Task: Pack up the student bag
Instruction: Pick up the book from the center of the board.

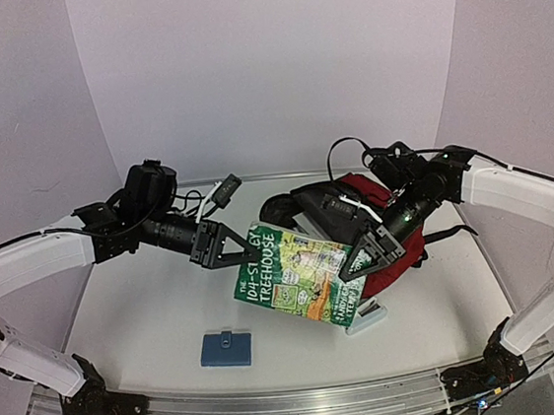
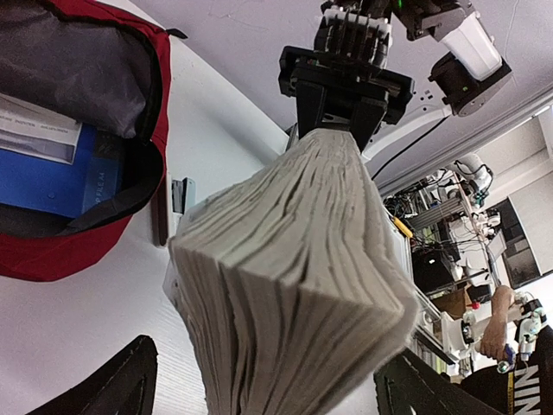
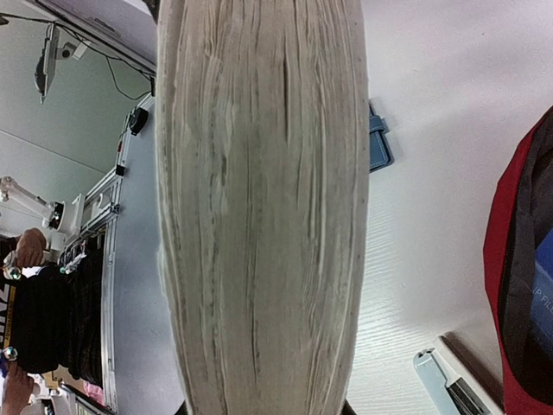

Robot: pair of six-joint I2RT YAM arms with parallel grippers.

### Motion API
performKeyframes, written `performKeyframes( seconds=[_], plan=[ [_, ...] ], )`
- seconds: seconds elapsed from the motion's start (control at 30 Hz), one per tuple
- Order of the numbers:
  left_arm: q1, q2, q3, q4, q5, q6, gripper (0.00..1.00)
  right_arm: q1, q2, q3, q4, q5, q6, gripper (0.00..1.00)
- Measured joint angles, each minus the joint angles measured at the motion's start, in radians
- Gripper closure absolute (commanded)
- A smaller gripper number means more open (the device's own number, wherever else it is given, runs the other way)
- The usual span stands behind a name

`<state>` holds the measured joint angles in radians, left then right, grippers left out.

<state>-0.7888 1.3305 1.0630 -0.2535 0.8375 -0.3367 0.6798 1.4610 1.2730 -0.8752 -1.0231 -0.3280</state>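
One student bag (image 1: 362, 185), dark red with black straps, lies at about 2 o'clock on the table (image 1: 139, 311), its mouth open, and one blue box (image 2: 52, 181) shows inside it. One green paperback book (image 1: 299, 275) hangs above the table's middle between the two arms. The right gripper (image 1: 365, 261) is clamped on its 3 o'clock end. The left gripper (image 1: 241, 248) has its fingers spread wide to either side of the 9 o'clock end, not pressing it. One small blue pouch (image 1: 225, 349) lies at 7 o'clock. One stapler (image 1: 368, 314) lies at 5 o'clock, just beside the bag.
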Motion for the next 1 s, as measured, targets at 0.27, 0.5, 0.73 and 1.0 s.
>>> performKeyframes(
  seconds=[0.27,0.5,0.73,1.0],
  plan=[
    [-0.033,0.020,-0.019,0.036,0.038,0.019,0.79,0.006,0.013,0.052,-0.053,-0.003,-0.039,1.00],
    [-0.032,0.005,-0.075,0.121,0.047,-0.024,1.00,0.006,0.053,0.103,-0.099,0.019,-0.037,0.66],
    [0.004,-0.039,-0.130,0.217,-0.084,-0.224,1.00,-0.023,0.129,0.260,-0.078,0.187,0.030,0.27],
    [0.140,-0.131,-0.228,0.231,-0.349,-0.473,1.00,-0.064,0.232,0.405,0.007,0.608,0.120,0.33]
  ],
)
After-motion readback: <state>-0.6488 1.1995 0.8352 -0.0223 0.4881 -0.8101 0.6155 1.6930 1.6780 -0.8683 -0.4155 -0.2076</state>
